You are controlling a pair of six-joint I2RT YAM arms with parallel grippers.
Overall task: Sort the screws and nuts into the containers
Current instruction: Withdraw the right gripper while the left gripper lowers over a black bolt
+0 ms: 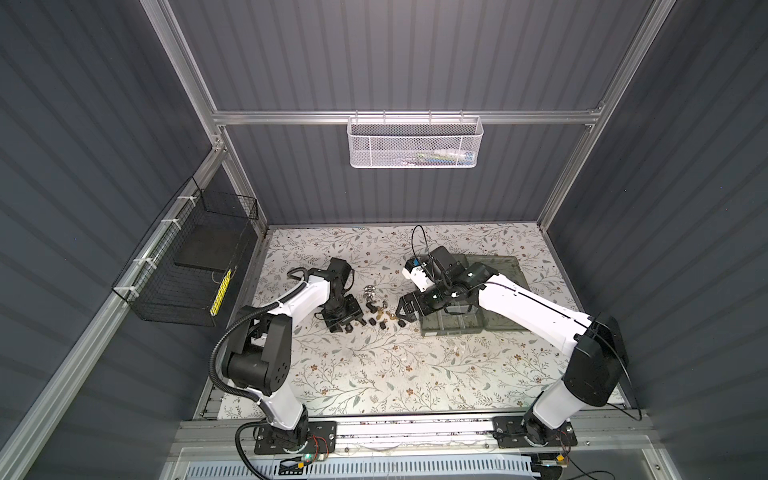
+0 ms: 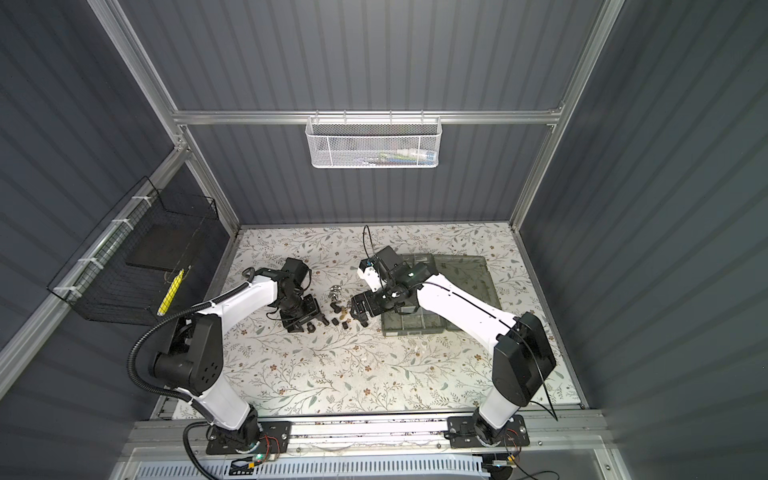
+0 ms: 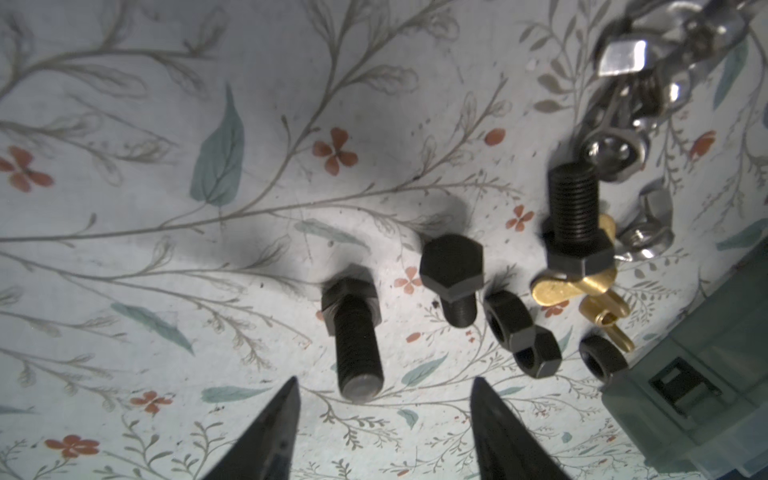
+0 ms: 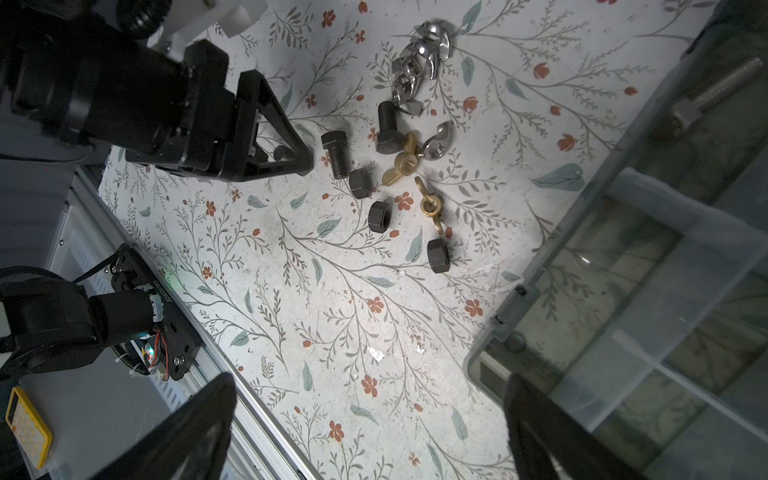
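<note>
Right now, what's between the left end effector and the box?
Loose black bolts, black nuts and brass wing nuts, clearest in the right wrist view.

My left fingers point(image 3: 272, 440) are cut off at the frame edge. The silver pile point(image 3: 623, 62) is blurred and cropped. In both top views, my right arm point(image 1: 528, 301) hides much of the organiser box point(image 1: 453, 328).

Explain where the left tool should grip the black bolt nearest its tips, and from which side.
Probably across the threaded shank of the black bolt, coming down from above: it stands on its head on the mat, shank end up toward the left tool, which stands open astride its axis.
</note>
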